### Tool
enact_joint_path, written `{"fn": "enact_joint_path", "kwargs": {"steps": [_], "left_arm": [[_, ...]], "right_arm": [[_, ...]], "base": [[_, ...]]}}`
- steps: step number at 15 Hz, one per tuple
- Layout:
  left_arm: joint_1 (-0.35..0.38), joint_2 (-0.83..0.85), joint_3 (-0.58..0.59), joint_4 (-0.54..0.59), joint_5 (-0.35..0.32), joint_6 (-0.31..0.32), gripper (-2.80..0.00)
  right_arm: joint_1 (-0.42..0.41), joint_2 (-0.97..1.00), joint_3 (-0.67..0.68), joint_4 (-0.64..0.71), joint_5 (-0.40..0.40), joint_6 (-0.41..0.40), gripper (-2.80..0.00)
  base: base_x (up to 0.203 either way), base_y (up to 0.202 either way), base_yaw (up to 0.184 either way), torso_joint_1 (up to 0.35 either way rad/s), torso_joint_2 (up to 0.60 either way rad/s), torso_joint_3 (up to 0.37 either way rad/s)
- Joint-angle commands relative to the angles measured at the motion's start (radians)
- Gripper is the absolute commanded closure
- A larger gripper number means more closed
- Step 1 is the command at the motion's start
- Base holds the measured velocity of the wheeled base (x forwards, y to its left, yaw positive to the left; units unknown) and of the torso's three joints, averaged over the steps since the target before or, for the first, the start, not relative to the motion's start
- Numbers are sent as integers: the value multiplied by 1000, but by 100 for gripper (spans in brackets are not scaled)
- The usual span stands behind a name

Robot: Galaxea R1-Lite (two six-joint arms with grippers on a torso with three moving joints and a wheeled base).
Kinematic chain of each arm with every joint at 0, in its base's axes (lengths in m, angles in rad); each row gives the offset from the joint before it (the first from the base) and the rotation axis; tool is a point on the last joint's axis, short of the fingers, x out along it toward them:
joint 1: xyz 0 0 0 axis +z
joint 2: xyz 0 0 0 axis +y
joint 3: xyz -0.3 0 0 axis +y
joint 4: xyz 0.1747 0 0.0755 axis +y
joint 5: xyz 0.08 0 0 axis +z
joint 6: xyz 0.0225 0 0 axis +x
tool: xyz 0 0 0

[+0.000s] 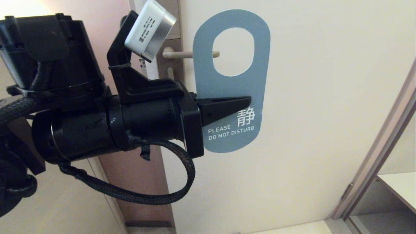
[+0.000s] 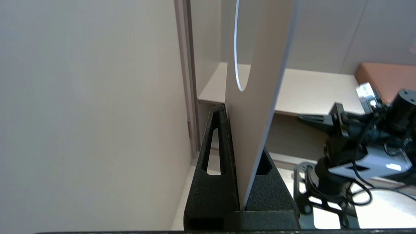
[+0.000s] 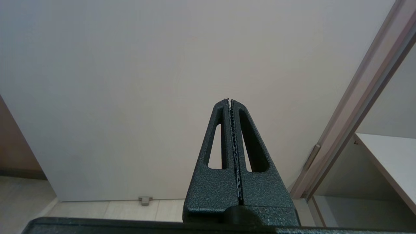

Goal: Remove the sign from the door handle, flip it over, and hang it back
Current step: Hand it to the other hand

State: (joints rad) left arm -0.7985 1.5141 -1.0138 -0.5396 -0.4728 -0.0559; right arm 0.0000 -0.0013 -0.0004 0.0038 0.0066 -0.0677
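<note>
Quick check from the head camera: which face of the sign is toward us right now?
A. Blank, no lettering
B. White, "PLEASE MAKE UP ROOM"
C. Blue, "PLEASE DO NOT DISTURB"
C: the sign shows its blue face with "PLEASE DO NOT DISTURB", clamped low down by the left pincer.

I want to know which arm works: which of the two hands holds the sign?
The left hand: it pinches the blue sign beside the door handle. The right hand is shut on nothing.
</note>
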Motion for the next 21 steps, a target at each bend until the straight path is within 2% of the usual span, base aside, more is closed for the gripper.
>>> {"fn": "enact_joint_path", "kwargs": {"steps": [1,3,4,8,13,15,17,21], "left_arm": [[-7,-26,36,-4,-4,-2,0],[-12,-48,96,-5,-28,-3,0],[-10,-54,126,-7,-69,-3,0],[-1,-2,133,-14,-115,-4,0],[68,137,94,-171,-229,-21,0],[89,179,53,-191,-283,-39,0],[93,223,10,-192,-291,-41,0],[95,321,-108,-192,-338,-49,0]], "right_arm": [[0,1,0,-1,1,-1,0],[0,1,0,-1,1,-4,0],[0,1,0,-1,3,-3,0],[0,1,-9,12,10,-6,0],[0,56,-96,132,36,-7,0],[1,173,-147,130,55,-4,0],[11,325,-235,127,87,-4,0],[20,636,-477,128,241,-28,0]], "base": [[0,0,0,0,0,0],[0,0,0,0,0,0],[0,0,0,0,0,0],[0,0,0,0,0,0],[0,0,0,0,0,0],[0,0,0,0,0,0],[0,0,0,0,0,0],[0,0,0,0,0,0]]}}
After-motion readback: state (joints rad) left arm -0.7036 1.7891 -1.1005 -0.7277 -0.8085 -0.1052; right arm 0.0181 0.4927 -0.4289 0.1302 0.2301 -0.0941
